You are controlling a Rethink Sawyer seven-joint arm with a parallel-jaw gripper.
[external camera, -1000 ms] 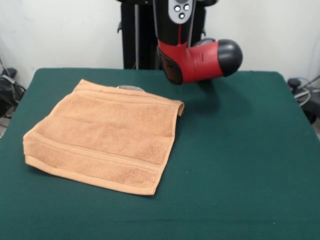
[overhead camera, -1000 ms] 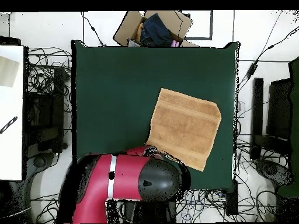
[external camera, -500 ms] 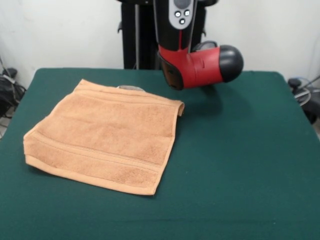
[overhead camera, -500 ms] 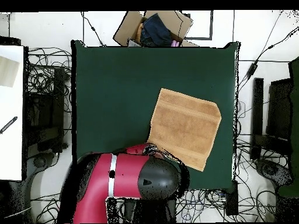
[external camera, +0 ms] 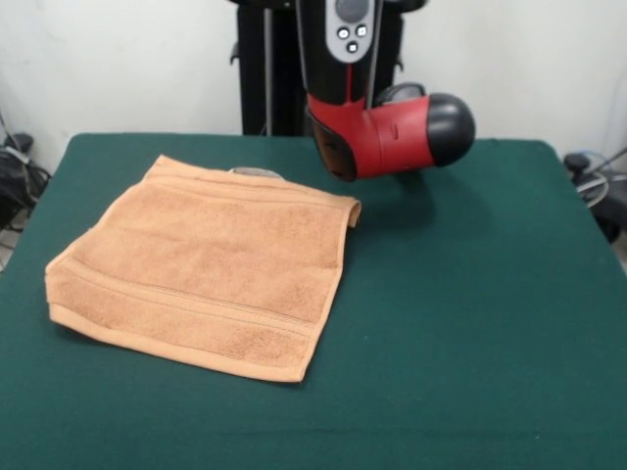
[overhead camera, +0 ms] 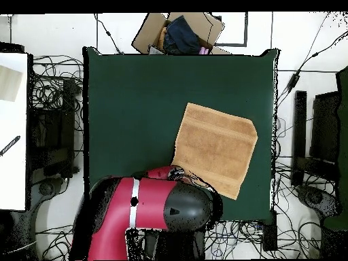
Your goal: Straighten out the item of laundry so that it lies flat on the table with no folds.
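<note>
Dark green felt table [external camera: 470,323] across the whole front view, bare over its near and right parts. Seen from overhead [overhead camera: 136,102] as a broad rectangle ringed by tangled cables on a pale floor. Off the near edge, in the overhead view only, an open cardboard box [overhead camera: 180,32] with dark cloth inside.

On the left half of the table, the orange-tan towel [external camera: 206,264], spread open and turned at an angle to the table's edges. Nearest corner pointing toward the near middle, left corner close to the table's left edge. Woven band stripes running beside the near hem and again beside the far hem. Surface mostly smooth; far right corner slightly curled up off the felt. From overhead [overhead camera: 214,149], roughly square and wholly on the table. Peeking out behind the far hem, a small pale oval thing [external camera: 257,172], too small to identify.

Farther back, right of the towel's curled corner and raised above the felt, the red and black arm [external camera: 387,132], with a rounded black cap pointing right and a dim shadow on the table below. From overhead [overhead camera: 156,211], bulky and red, overlapping the towel's corner nearest the base. Gripper itself not made out in either view; no telling how the jaws stand.

Farthest off, a black pedestal column against a plain white wall.
</note>
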